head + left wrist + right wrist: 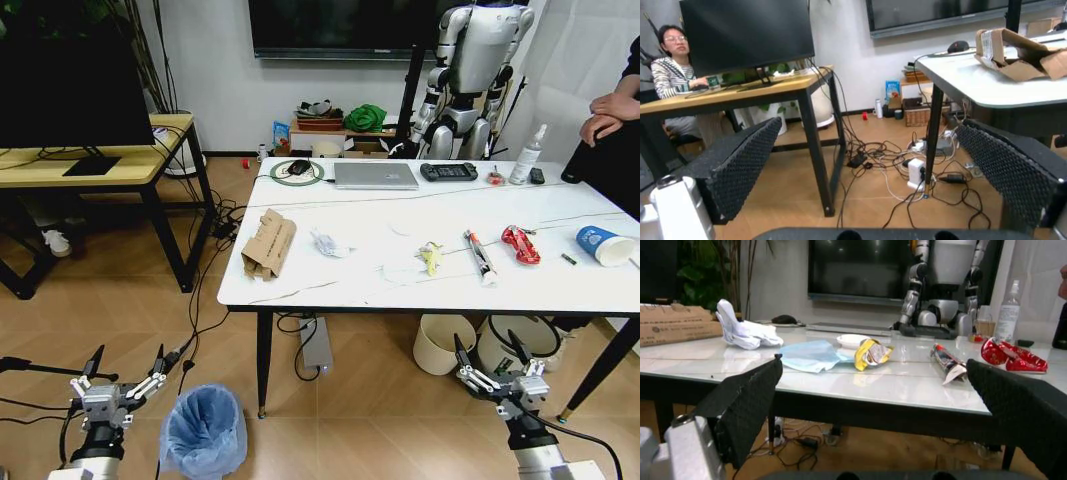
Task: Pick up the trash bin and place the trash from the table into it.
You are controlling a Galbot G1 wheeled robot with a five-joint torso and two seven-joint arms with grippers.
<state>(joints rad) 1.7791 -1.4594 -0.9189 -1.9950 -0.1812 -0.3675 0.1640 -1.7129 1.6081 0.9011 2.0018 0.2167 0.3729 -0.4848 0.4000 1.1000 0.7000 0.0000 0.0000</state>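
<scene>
While both grippers, left gripper point(124, 378) and right gripper point(494, 369), are hanging low with jaws released, the trash bin point(204, 432) is sitting apparently untouched beside the worktop point(330, 285).

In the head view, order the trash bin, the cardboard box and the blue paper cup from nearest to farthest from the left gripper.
From the left gripper, low at the robot's left:
1. Trash bin, on the floor just beside it.
2. Cardboard box, on the table's left end.
3. Blue paper cup, on its side at the table's far right end.
</scene>
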